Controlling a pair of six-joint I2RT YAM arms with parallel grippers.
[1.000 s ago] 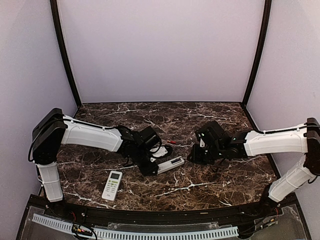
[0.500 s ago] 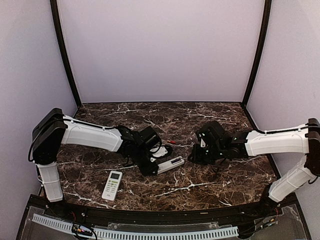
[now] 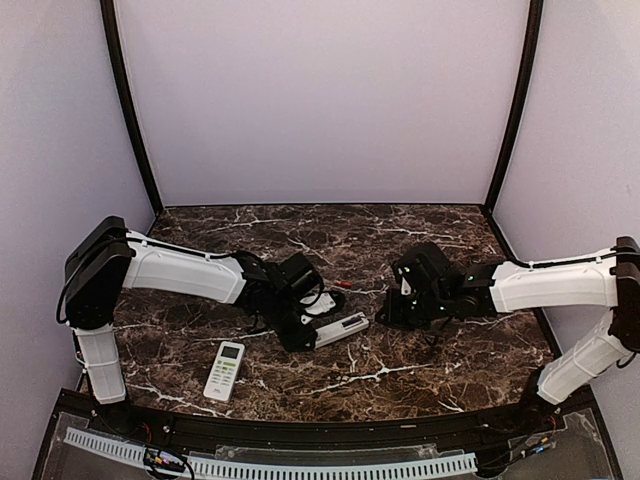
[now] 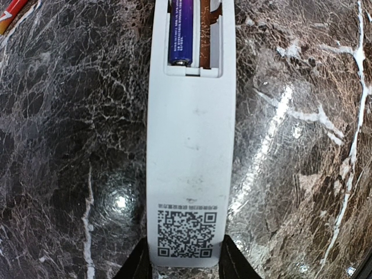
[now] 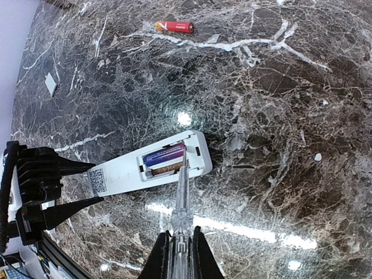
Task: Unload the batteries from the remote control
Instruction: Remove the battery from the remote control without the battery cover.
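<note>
Battery removal looks about halfway done to me: the remote [image 4: 189, 145] lies face down on the marble table [image 4: 302, 174], and its open compartment [image 4: 195, 72] holds one purple battery [image 4: 183, 32] in one slot. The slot beside it looks empty, just a brownish glint I can't make out properly. A red battery [image 5: 174, 26] already sits loose on the table, well apart from the remote, and a small white cover [image 5: 51, 84] lies off on its own too. Left claw [image 4: 186, 261] is pinched on the remote's QR-code end, pinning it down. Right claw [image 5: 180, 256] is clamped tight on a thin clear-handled tool [image 5: 182, 197], whose tip sits right at the compartment next to the purple cell. Next move, I reckon, is getting that tip under the battery's end and levering it up without the remote sliding or the cell pinging off. A second remote [image 3: 225, 370] lies screen up near the front, apart from both claws.
</note>
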